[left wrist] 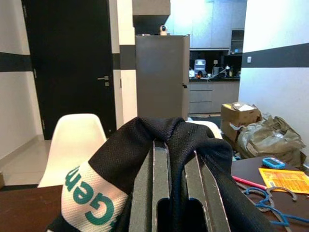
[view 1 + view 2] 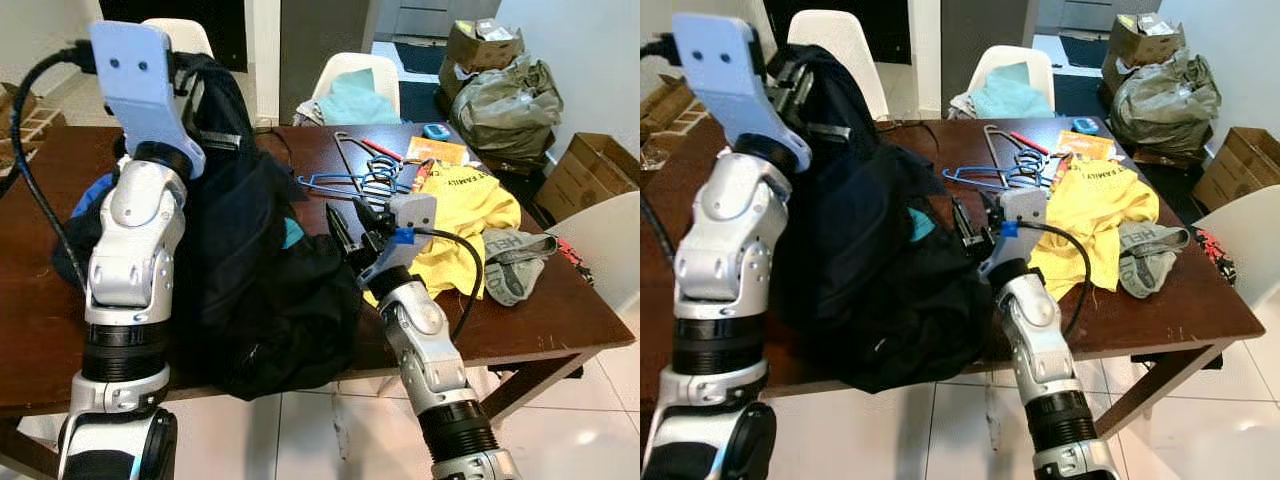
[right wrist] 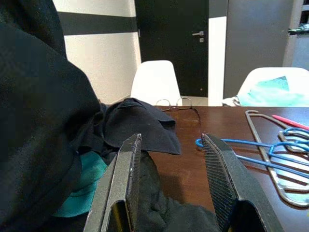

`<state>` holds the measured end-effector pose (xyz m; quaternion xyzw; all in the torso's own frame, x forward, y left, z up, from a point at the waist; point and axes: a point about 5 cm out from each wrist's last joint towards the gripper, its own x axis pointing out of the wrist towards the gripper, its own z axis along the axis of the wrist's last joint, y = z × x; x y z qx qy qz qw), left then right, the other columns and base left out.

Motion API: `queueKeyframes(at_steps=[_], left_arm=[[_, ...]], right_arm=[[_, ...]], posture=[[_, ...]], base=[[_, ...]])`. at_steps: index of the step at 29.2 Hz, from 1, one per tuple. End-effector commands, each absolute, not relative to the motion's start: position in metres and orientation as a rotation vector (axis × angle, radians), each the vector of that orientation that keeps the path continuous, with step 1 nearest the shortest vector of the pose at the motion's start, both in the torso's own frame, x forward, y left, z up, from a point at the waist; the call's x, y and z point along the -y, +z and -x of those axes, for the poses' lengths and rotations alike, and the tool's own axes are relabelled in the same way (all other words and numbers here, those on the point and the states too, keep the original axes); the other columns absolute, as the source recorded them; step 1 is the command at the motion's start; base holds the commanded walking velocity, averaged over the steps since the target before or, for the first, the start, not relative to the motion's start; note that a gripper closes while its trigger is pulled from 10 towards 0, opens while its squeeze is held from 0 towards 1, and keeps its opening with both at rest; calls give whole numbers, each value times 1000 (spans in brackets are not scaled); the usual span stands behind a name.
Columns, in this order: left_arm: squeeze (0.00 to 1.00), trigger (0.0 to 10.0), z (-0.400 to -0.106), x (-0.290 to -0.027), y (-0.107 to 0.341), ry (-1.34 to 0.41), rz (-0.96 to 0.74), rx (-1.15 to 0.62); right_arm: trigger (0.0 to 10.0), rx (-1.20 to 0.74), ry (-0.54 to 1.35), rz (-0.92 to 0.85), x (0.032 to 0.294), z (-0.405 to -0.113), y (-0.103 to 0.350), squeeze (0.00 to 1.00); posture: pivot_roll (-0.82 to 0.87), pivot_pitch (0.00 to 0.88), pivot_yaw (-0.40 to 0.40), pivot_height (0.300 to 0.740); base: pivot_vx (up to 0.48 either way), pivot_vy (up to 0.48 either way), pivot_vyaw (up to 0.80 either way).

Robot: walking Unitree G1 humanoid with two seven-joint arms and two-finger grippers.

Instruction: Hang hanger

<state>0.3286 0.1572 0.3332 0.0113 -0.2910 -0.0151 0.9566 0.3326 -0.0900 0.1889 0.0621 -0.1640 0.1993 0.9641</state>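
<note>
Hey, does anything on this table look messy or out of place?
Yes. Clothes lie in crumpled heaps on the table: a yellow shirt and a grey garment near its right edge, with wire hangers tangled beside them.

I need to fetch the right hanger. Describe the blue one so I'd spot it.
On the dark wooden table, beyond the right gripper, lies a small pile of hangers. The blue hanger is thin wire beside a grey metal hanger, left of the yellow shirt.

i see a yellow shirt (image 2: pixel 470 215) crumpled on the brown table (image 2: pixel 560 320), a grey garment (image 2: pixel 515 262) beside it, cardboard boxes (image 2: pixel 478 42) behind.
</note>
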Motion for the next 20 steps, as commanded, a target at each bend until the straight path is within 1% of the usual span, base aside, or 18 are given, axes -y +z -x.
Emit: queueKeyframes(at_steps=[1, 2, 20], left_arm=[[0, 10000, -327, -152, 328, -53, -10, 575], [0, 10000, -327, -152, 328, -53, -10, 575], [0, 10000, -327, -147, 322, -69, -11, 536]], right_arm=[[10000, 341, 389, -128, 93, -333, 193, 0], [10000, 341, 389, -128, 93, -333, 193, 0], [10000, 339, 375, -121, 98, -333, 193, 0]], posture=[[21, 82, -13, 740], [21, 82, -13, 740], [15, 89, -11, 740]], base=[[0, 0, 0], [0, 0, 0], [-273, 0, 0]])
